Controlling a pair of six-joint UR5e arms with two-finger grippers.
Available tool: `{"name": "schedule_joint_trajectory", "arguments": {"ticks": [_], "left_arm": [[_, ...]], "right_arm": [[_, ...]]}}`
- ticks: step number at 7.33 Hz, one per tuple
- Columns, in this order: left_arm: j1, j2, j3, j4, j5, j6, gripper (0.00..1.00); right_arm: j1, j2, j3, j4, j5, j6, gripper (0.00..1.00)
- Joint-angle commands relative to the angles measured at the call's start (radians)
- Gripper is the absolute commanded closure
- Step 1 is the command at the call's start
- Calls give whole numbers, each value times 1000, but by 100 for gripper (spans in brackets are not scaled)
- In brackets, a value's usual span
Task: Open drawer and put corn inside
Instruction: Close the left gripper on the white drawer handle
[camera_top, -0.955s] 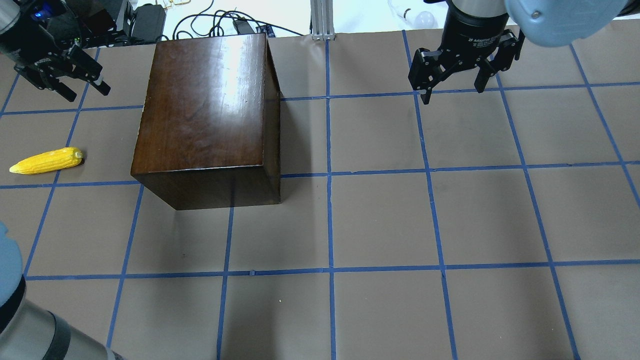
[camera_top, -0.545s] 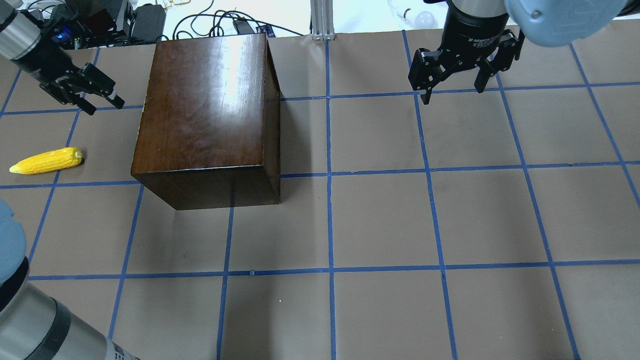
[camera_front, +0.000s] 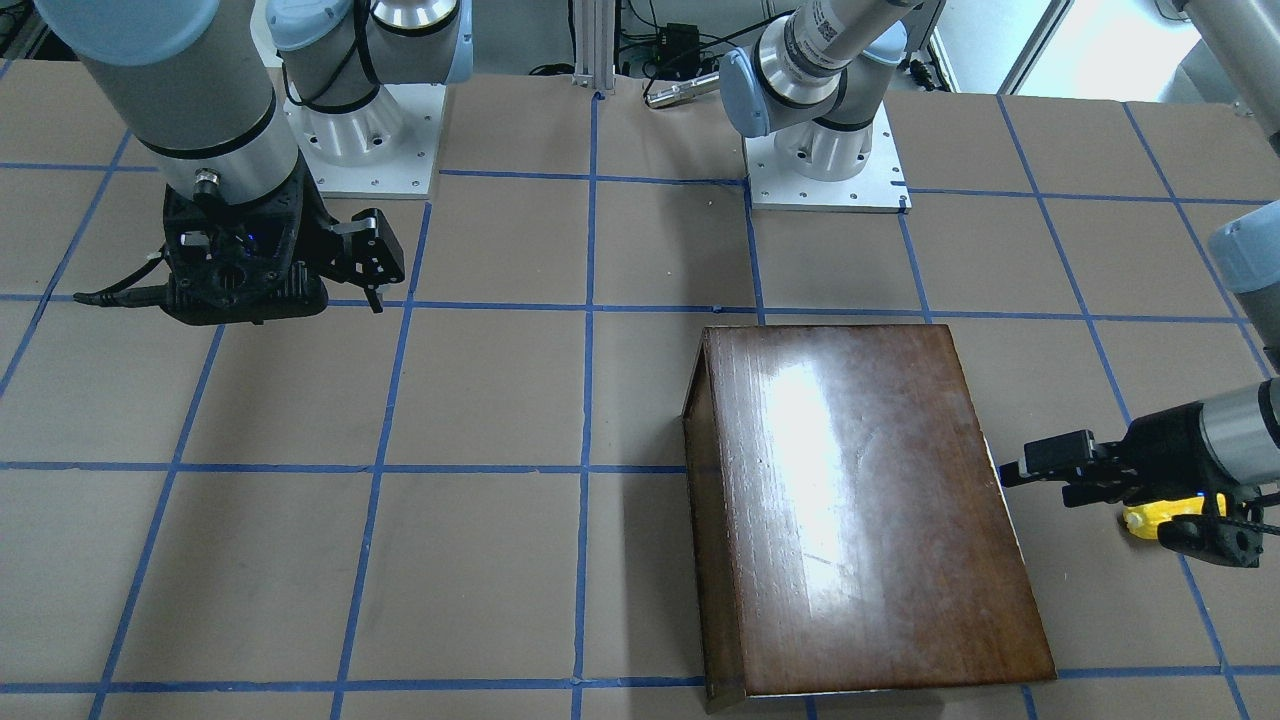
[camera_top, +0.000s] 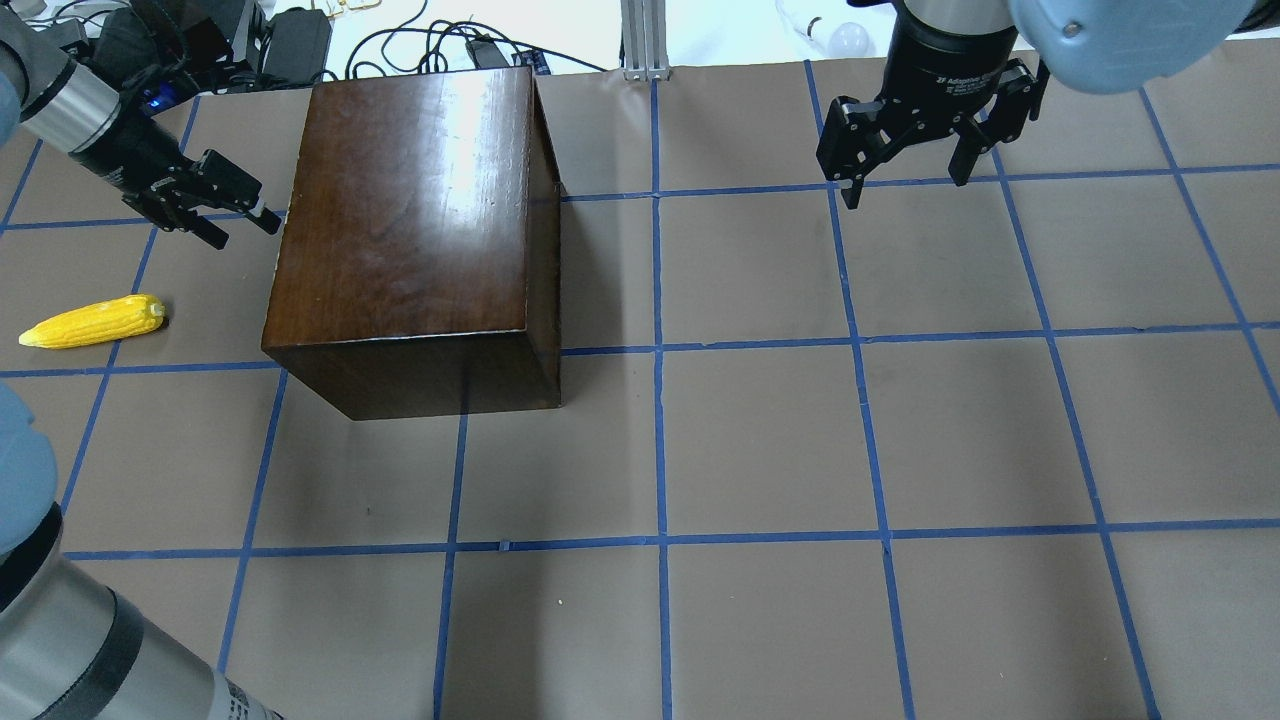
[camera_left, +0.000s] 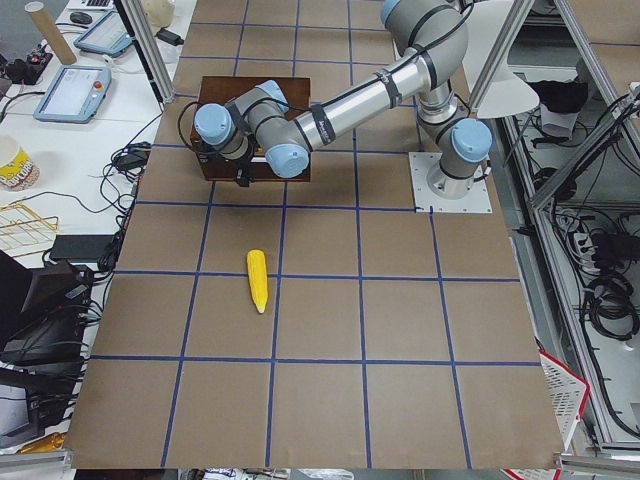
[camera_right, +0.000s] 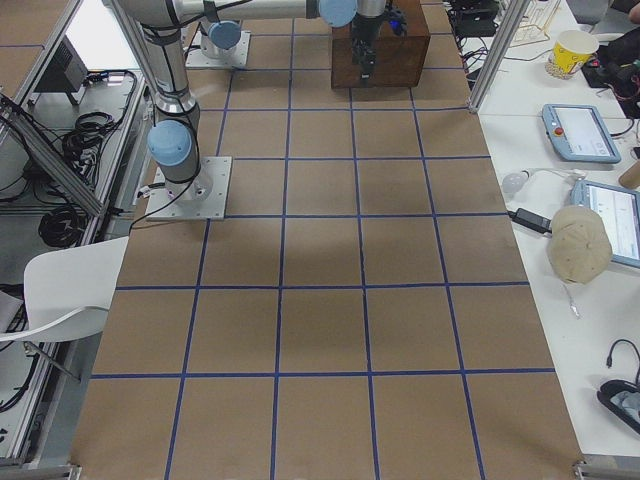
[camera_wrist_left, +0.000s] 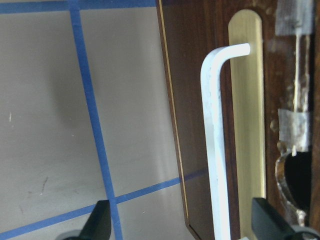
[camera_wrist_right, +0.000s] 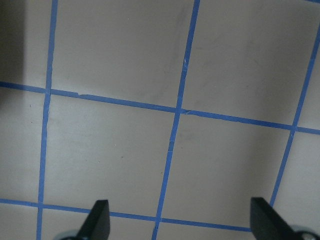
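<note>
Left gripper (camera_top: 243, 228) is well above the table at the left side face of the box (camera_top: 410, 210), jaws spread wide with nothing between them. Its nearer fingertip is just beside the wood; contact not clear. From the left wrist camera, the dark drawer (camera_wrist_left: 195, 75) front fills the right half of the view. The drawer is not pulled out. A pale bar handle (camera_wrist_left: 214, 150) on a brass plate (camera_wrist_left: 247, 100) sits ahead of the fingers (camera_wrist_left: 100, 225), in line with the gap between them. Corn (camera_top: 95, 322) lies flat on the table (camera_top: 760, 440), on the robot's left of the box and well apart from it, out past the gripper. Its tapered end points away from the box. From the front camera the corn is mostly hidden behind the left wrist. Right gripper (camera_top: 908, 190) hangs over bare mat well off to the other side of the box, jaws wide, empty.
</note>
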Motion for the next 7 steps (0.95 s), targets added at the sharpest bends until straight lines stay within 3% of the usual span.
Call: {"name": "schedule_joint_trajectory", "arguments": {"ticks": [1,7], "left_arm": [[0,-21,-6,8,-14,0,0],[0,-35,-32,23,-12,-4,0]], "right_arm": [[0,0,0,0,0,0,0],[0,0,0,0,0,0,0]]}}
